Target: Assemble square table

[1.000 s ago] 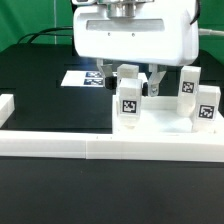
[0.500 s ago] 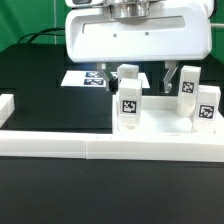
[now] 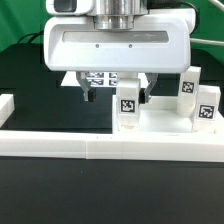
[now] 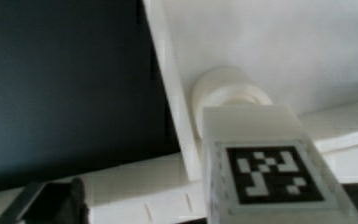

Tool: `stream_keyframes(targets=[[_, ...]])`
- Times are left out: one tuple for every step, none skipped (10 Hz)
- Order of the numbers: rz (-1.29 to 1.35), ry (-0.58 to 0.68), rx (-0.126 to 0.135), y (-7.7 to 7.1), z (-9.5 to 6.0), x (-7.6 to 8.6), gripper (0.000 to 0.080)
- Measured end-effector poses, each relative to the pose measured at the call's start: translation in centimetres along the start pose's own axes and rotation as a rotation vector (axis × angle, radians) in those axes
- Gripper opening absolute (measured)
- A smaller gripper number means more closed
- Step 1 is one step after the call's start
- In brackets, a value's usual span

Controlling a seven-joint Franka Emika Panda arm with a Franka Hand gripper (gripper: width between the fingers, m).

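**Over the table's front leg, jaws spread wide**

Above the slab, the gripper (image 3: 116,92) hangs with its two dark fingers released and spread wide; one fingertip (image 3: 87,96) shows at nine o'clock from the nearest leg block (image 3: 128,105), the other at about three o'clock from it, just beside its upper part. Nothing is clasped between them. Whether either finger touches the block cannot be told from the exterior view. The broad white gripper housing (image 3: 115,45) fills the upper middle of that view and hides much of what lies behind.

The near leg block stands upright on the square table slab (image 3: 160,125), its black-and-white tag facing the camera. In the wrist view the same leg block (image 4: 256,160) rises close to the lens, tag (image 4: 266,172) in plain sight, with a rounded socket (image 4: 229,92) of the slab (image 4: 265,40) just behind it.

At three o'clock from the gripper, two more leg blocks stand upright near each other: one taller-looking (image 3: 188,88), one further toward the exterior view's right (image 3: 206,104).

At twelve o'clock, behind the fingers, the marker board (image 3: 100,78) lies flat on the black table (image 3: 35,85). A long white border bar (image 3: 110,148) runs across at six o'clock, and a short one (image 3: 5,107) sits at nine o'clock.
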State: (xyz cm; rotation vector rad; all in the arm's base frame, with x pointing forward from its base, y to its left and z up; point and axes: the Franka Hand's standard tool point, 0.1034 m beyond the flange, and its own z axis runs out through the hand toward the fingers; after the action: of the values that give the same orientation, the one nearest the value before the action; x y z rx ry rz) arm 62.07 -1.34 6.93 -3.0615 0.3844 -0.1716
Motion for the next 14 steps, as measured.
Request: stream_keyframes(targets=[[0.0, -0.001, 0.0, 0.0, 0.0, 0.0, 0.0504], [0.058, -0.001, 0.001, 0.0, 0.0, 0.0, 0.0504], [0.152, -0.001, 0.001, 0.0, 0.1, 0.0, 0.0364], [0.211, -0.001, 0.001, 0.0, 0.1, -0.1, 0.0282], [0.271, -0.001, 0.001, 0.0, 0.1, -0.1, 0.0282], [0.337, -0.002, 0.001, 0.0, 0.1, -0.1, 0.0282], [0.376, -0.002, 0.001, 0.0, 0.1, -0.1, 0.0282], [0.467, -0.003, -0.001, 0.0, 0.2, -0.1, 0.0282], [0.609, -0.004, -0.004, -0.1, 0.2, -0.1, 0.0282], [0.746, -0.014, -0.007, -0.4, 0.2, -0.3, 0.0282], [0.891, -0.035, -0.009, -0.9, 0.3, -0.6, 0.0282], [1.063, -0.07, -0.017, -1.6, 0.3, -0.9, 0.0281], [1.214, -0.102, -0.036, -2.7, 0.4, -1.0, 0.028], [1.313, -0.109, -0.036, -3.1, 0.6, -0.8, 0.028]])
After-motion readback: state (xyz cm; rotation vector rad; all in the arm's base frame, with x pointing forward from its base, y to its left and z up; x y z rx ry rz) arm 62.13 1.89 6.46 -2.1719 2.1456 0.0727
